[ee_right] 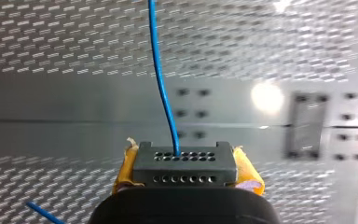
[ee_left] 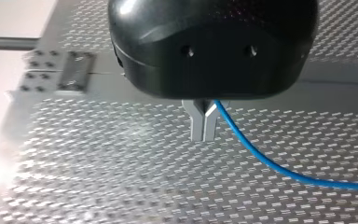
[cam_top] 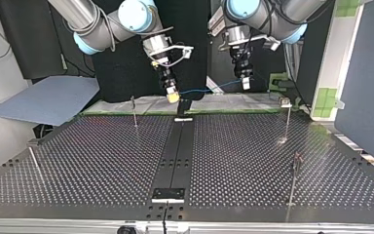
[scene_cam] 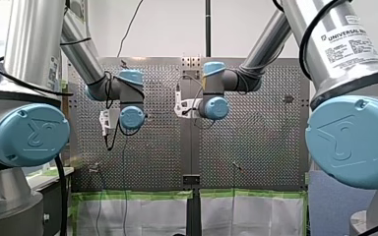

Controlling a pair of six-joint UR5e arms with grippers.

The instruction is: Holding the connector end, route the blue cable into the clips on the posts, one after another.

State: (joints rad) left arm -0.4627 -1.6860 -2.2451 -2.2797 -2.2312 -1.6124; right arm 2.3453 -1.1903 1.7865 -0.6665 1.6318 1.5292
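While the blue cable (ee_right: 160,79) is strung through the air between the two arms, its connector (ee_right: 185,164) is gripped in the right jaws. The dark, hole-patterned block is clamped between the yellow pads (ee_right: 249,173), one pad against each of its sides, and its face is turned away from the wrist. From a hole in that face the cable is led straight ahead of the right jaws, above the perforated desk (cam_top: 102,161).

Further along its length the cable is met by the left jaws. Their metal fingers (ee_left: 196,126) are pressed together, and the cable appears to be pinched near their root, though the exact contact is hidden by the black body above them. From there it is carried out to one side of the left jaws in a long downward curve.

In the top view both sets of jaws are held above the desk's edge nearest the arms, with the cable spanning the gap between them. Thin posts (cam_top: 134,111) are seen standing on the desk, all well apart from the cable.
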